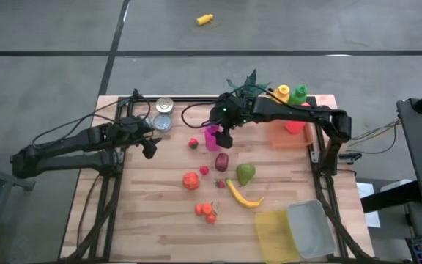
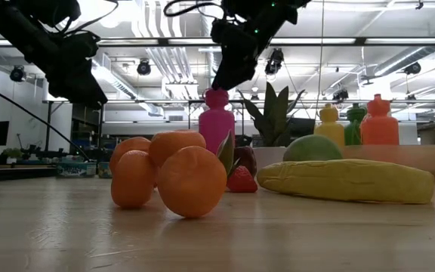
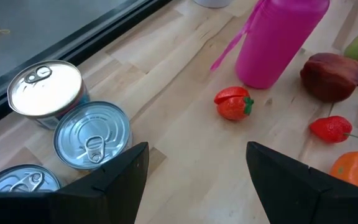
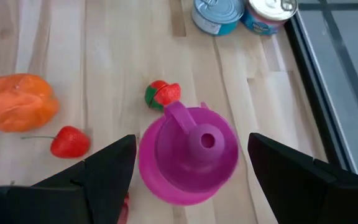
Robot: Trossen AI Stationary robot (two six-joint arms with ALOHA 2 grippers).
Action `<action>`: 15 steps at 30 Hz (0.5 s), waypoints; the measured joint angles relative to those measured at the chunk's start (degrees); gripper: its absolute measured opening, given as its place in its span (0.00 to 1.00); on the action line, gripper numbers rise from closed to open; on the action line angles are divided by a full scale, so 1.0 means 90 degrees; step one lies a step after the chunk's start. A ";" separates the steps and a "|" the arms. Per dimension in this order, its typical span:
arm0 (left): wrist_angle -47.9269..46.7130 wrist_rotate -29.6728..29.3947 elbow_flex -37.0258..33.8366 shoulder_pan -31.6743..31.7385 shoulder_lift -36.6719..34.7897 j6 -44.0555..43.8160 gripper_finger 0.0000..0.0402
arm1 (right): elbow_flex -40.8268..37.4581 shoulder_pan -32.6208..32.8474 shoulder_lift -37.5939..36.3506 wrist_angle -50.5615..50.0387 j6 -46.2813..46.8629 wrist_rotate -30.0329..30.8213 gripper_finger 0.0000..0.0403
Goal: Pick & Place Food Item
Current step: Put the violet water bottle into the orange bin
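Near the surface's (image 1: 160, 235) far edge, the right gripper (image 4: 188, 163) hangs directly above the upright pink bottle (image 4: 188, 152), fingers (image 4: 107, 168) wide and holding nothing. The left gripper (image 3: 194, 165) waits near the cans (image 3: 92, 134) at the far left, fingers spread, empty.

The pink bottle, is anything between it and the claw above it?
No. The right gripper hangs open straight above the pink bottle, its fingers either side of the cap with clear air between. The small tomato sits off to one side.
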 joint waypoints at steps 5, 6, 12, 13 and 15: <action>0.0001 0.0000 0.0000 0.0000 0.0000 0.0000 0.69 | -0.0007 -0.0058 0.0152 0.0089 -0.0033 -0.0036 0.76; -0.0001 0.0000 0.0000 0.0000 0.0000 0.0000 0.69 | -0.0019 -0.0071 0.0187 0.0085 -0.0035 -0.0038 0.76; -0.0001 0.0000 0.0000 0.0000 0.0002 0.0000 0.69 | -0.0034 -0.0105 0.0294 0.0209 -0.0028 -0.0133 0.76; 0.0002 0.0000 0.0000 0.0000 0.0001 0.0000 0.69 | -0.0036 -0.0118 0.0303 0.0188 -0.0019 -0.0133 0.76; 0.0001 0.0000 0.0000 0.0000 0.0002 0.0000 0.69 | -0.0058 -0.0121 0.0324 0.0175 -0.0011 -0.0133 0.76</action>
